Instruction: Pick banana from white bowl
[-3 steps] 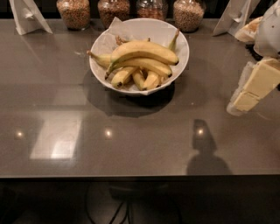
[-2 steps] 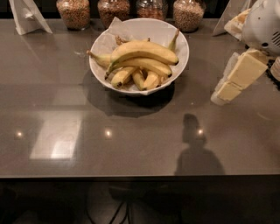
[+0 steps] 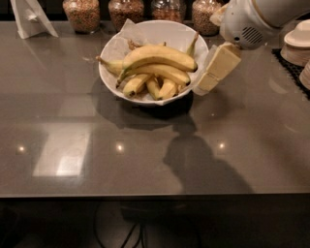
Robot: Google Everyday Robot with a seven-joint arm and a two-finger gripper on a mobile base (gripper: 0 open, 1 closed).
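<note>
A wide glossy white bowl (image 3: 116,53) lined with crumpled white paper stands on the grey table at the back middle. Several yellow bananas (image 3: 160,55) lie in it, the top ones curved across the bowl. My gripper (image 3: 213,72) comes in from the upper right, its cream-coloured fingers (image 3: 220,63) pointing down-left just beside the bowl's right rim, above the table. It holds nothing that I can see.
Several glass jars (image 3: 81,13) of grains stand in a row behind the bowl. A white napkin holder (image 3: 31,18) is at the back left. Stacked pale plates (image 3: 298,46) sit at the right edge on a dark mat.
The gripper has moved left from the table's right side to the bowl's right rim. The bowl and bananas look the same size and sit in the same place as before.
</note>
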